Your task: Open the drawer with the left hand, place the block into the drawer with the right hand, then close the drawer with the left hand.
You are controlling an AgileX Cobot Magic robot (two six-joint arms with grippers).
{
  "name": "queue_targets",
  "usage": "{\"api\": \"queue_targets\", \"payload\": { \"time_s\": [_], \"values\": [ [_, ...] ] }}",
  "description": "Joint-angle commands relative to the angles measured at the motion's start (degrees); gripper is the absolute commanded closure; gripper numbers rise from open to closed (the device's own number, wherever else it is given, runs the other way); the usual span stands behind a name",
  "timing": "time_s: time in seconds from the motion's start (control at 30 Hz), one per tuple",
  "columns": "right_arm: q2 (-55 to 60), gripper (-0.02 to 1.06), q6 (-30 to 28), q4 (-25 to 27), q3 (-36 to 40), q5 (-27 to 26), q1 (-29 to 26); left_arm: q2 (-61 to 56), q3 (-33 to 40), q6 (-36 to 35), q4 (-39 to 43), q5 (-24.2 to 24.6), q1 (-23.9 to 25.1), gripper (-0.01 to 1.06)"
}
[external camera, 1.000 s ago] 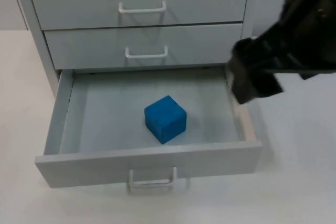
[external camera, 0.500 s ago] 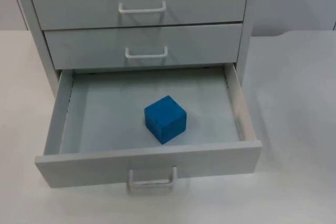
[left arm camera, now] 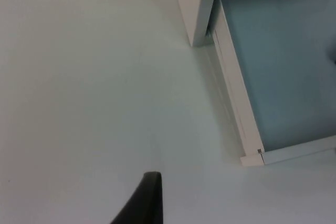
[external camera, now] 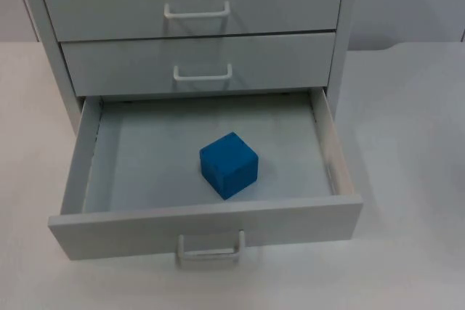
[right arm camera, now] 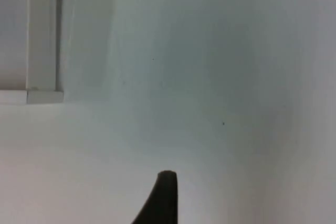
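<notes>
Left hand [left arm camera: 149, 203] above bare table [left arm camera: 79, 77]

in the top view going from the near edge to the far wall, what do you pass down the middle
white handle of the open bottom drawer → open drawer's grey front panel → blue cube block on the drawer floor → closed middle drawer's white handle → closed upper drawer's white handle

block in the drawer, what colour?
Blue, seen best in the top view: the block sits in the open drawer.
</notes>
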Motion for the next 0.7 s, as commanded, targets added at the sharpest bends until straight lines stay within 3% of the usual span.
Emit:
{"api": "queue_targets", "payload": {
  "time_s": [0.0, 0.67],
  "values": [
    [-0.27, 0.23, -1.91, 0.98, 0.26, -0.82, -0.90, -0.23, 0.20, 0.31, -0.51, 0.07, 0.19, 0.00],
    [-0.27, 0.23, -2.03, -0.63, 0.26, -0.38, -0.78, -0.23, 0.20, 0.28, -0.40, -0.24, 0.19, 0.00]
  ]
}}
